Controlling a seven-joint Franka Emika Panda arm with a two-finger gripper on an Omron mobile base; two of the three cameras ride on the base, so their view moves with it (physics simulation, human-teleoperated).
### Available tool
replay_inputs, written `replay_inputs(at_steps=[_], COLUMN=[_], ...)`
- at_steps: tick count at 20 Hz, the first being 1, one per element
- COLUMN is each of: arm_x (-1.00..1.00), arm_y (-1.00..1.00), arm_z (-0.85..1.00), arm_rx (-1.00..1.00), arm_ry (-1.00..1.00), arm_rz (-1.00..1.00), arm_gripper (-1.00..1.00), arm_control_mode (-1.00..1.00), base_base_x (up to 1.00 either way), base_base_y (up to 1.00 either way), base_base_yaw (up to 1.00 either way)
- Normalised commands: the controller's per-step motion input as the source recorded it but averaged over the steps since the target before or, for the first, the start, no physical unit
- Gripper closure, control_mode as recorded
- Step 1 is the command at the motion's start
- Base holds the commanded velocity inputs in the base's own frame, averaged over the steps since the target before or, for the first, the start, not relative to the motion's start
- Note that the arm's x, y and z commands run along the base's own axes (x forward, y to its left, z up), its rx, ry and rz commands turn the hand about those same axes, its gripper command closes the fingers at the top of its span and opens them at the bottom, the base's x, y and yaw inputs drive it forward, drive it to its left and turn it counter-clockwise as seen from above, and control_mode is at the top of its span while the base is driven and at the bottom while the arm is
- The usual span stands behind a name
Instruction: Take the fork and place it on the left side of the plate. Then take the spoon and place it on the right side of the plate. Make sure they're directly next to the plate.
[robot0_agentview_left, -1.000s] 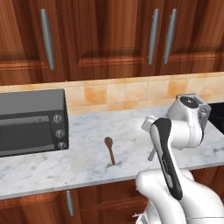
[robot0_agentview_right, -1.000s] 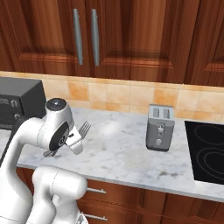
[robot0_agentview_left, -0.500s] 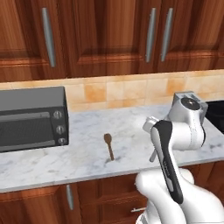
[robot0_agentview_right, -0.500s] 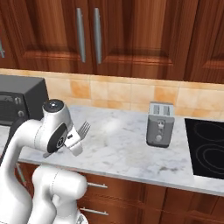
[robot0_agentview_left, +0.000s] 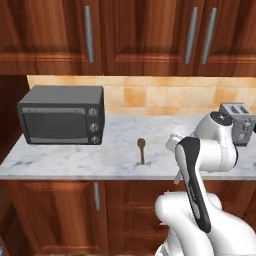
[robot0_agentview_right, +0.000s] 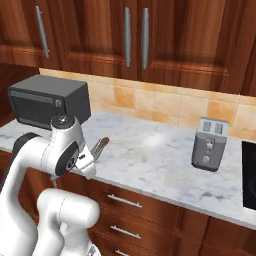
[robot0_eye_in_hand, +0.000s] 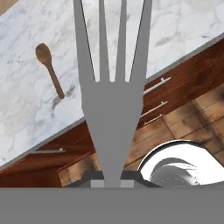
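The silver-grey fork (robot0_eye_in_hand: 112, 96) is clamped by its handle in my shut gripper (robot0_eye_in_hand: 112, 183), its tines pointing away over the counter's front edge. In the right base view the gripper (robot0_agentview_right: 86, 162) hangs just in front of the counter edge with the fork (robot0_agentview_right: 101, 146) sticking up out of it. The brown wooden spoon (robot0_agentview_left: 141, 149) lies on the marble counter (robot0_agentview_left: 60, 160), handle toward the front edge, and also appears as the spoon (robot0_eye_in_hand: 50, 70) to the left of the tines. The plate is out of view.
A dark toaster oven (robot0_agentview_left: 62, 115) stands at the counter's left against the tiled wall. A silver toaster (robot0_agentview_right: 210, 145) stands to the right, with a black cooktop (robot0_agentview_right: 250, 175) beyond it. Wooden drawers (robot0_agentview_right: 130, 210) run under the counter and cabinets hang above.
The whole scene has slid to the right in both base views, so the base has turned left. The fork stays in the shut gripper; the spoon has not moved on the counter.
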Motion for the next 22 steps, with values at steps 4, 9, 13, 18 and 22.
replay_inputs(at_steps=[4, 9, 13, 18, 22], arm_x=[0.0, 0.0, 0.0, 0.0, 0.0], arm_y=[0.0, 0.0, 0.0, 0.0, 0.0], arm_z=[0.0, 0.0, 0.0, 0.0, 0.0], arm_rx=[0.0, 0.0, 0.0, 0.0, 0.0], arm_ry=[0.0, 0.0, 0.0, 0.0, 0.0], arm_rz=[0.0, 0.0, 0.0, 0.0, 0.0], arm_gripper=[1.0, 1.0, 1.0, 1.0, 1.0], arm_control_mode=[1.0, 1.0, 1.0, 1.0, 1.0], base_base_x=[-0.1, 0.0, 0.0, 0.0, 0.0], base_base_y=[0.0, 0.31, 0.74, 0.98, 1.0], base_base_yaw=[0.51, 0.25, 0.09, 0.1, 0.25])
